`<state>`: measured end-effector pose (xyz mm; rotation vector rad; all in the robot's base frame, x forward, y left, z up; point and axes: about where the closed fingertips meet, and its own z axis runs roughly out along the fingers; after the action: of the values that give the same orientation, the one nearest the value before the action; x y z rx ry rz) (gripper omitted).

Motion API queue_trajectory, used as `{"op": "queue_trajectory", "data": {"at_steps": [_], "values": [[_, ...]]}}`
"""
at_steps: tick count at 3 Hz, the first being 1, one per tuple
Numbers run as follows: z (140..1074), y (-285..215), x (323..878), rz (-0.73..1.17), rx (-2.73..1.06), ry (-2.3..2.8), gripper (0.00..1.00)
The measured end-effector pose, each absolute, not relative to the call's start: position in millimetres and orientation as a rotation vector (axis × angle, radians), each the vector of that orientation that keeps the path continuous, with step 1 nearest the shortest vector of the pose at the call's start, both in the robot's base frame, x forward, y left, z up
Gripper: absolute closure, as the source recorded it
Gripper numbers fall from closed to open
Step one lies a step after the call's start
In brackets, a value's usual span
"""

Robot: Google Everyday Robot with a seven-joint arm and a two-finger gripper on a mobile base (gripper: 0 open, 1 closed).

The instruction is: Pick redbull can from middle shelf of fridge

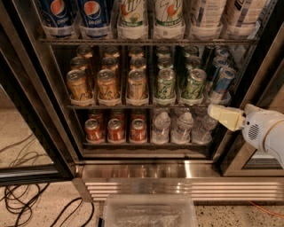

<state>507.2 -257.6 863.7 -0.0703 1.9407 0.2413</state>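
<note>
**Gripper moves below the blue-and-silver can at the right of the cooler**

At the lower left of the frame, black cables [26, 199] lie looped on the speckled floor beside the tall display fridge [49, 88] with its black door frame. On the top rack, large blue Pepsi bottles [57, 13] stand left of the 7up bottles [168, 13].

The middle shelf [142, 106], a thin dark wire rack with clear plastic lane fronts, carries rows of gold cans [77, 84] on the left, then green-and-silver cans [166, 84]. The slim silver-and-blue redbull can [223, 83] is in the rightmost lane, at the front.

On the rack below, red cans [116, 131] sit left of the clear water bottles [162, 126]. Under them runs the shiny stainless-steel base [177, 170] with its louvred grille. A clear plastic bin [148, 213] sits at the bottom centre.

The cream-coloured gripper [219, 114], on a white arm coming in from the right edge, hangs just below the redbull can and the shelf front, pointing left. Whether it is spread or closed cannot be told.
</note>
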Motion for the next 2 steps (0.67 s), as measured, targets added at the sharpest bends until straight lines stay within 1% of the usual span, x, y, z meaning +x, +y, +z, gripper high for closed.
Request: {"op": "queue_trajectory", "data": {"at_steps": [1, 2], "values": [[864.6, -263.2, 519.7, 0.229, -0.076, 1.905, 0.35], [867.7, -258.8, 528.0, 0.242, -0.103, 1.875, 0.56]]}}
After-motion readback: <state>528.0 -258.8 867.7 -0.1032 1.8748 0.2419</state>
